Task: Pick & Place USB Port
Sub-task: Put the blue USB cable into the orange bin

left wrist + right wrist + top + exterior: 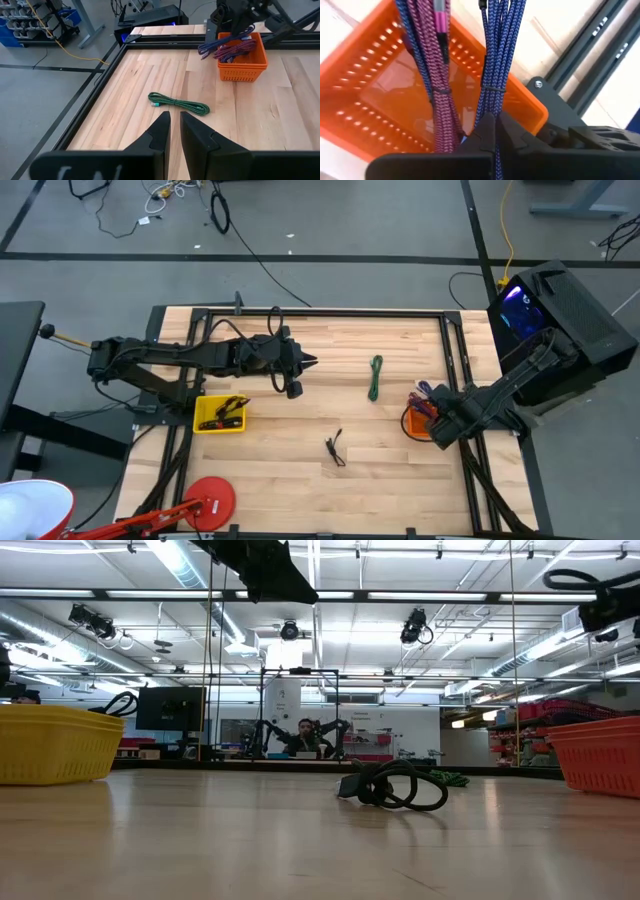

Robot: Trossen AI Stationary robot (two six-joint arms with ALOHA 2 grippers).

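Orange plastic, perforated all over with little slots: that's the orange basket (380,95) at the table's right edge, and the right gripper (492,127) is down over it, fingers clenched on the blue braided cable (502,55). Beside it hangs a magenta braided cable (432,65), both bundled and cinched with thin ties. Black metal framing runs just beyond the basket's far corner.

Over on the left half, the left gripper (308,362) hovers above pale wood planks, its dark jaws a narrow slit apart, grasping nothing. Ahead of it lies a green braided cable (375,377), coiled long and slim. Nearer the front edge sits a small black cable (335,450), looped loosely, well apart from both arms. A yellow basket (220,415) sits below the left arm, and a red round disc (210,498) rests at the front left corner.
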